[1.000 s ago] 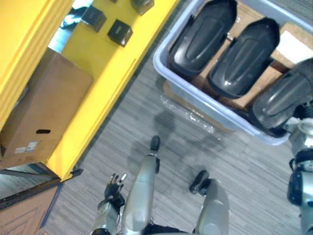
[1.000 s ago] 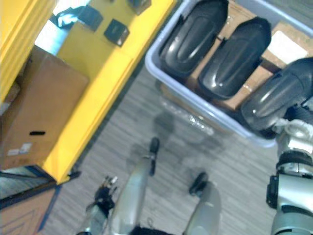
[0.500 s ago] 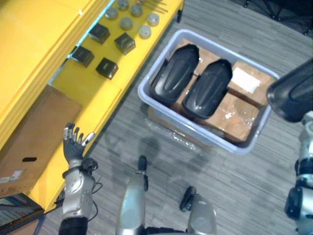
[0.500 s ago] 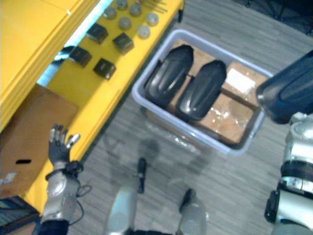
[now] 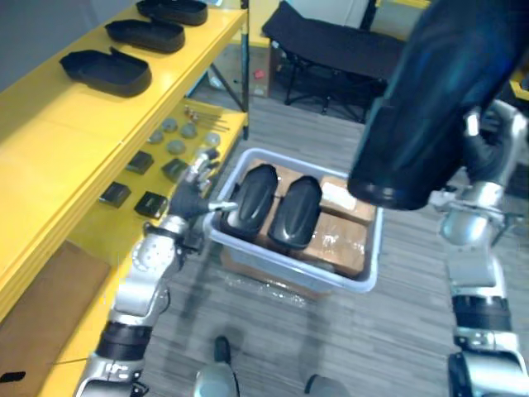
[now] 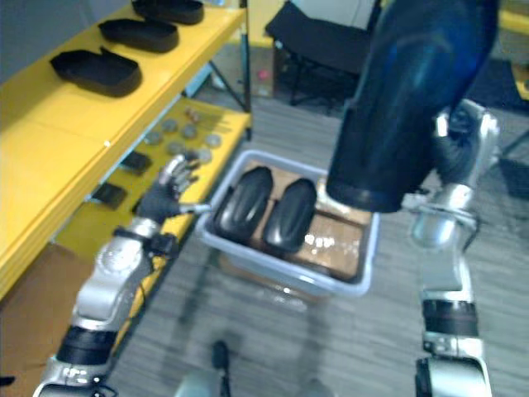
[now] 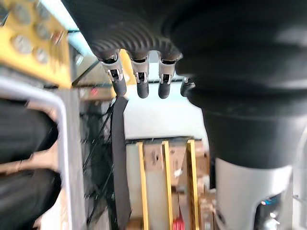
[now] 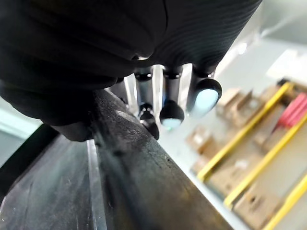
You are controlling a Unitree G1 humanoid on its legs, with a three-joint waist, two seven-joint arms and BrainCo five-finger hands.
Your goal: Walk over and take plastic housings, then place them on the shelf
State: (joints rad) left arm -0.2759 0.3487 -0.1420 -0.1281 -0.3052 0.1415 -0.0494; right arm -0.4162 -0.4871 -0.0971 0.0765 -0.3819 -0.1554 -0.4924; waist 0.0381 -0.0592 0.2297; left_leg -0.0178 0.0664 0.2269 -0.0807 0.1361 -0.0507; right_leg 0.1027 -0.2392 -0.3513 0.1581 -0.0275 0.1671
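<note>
- One housing [image 5: 438, 99] is held high, close to the head camera, by the right hand [image 5: 489, 147]; its fingers [image 8: 171, 111] are curled over the housing's edge.
- A second housing [image 5: 252, 198] and a third housing [image 5: 295, 211] are laid side by side in the grey bin [image 5: 281, 269], on top of cardboard boxes [image 5: 339, 248].
- The left hand [image 5: 190, 198] is poised over the bin's left rim, between the bin and the yellow shelf [image 5: 50, 149]. Its fingers [image 7: 139, 86] are kept straight and spread, and nothing is gripped.
- Three shelf housings are set in a row on the shelf's top level: the nearest [image 5: 107, 70], the middle one [image 5: 149, 35] and the farthest [image 5: 173, 10].
- Small dark blocks [image 5: 150, 203] and grey discs [image 5: 175, 146] are spread over the lower level, just beside the left hand.
</note>
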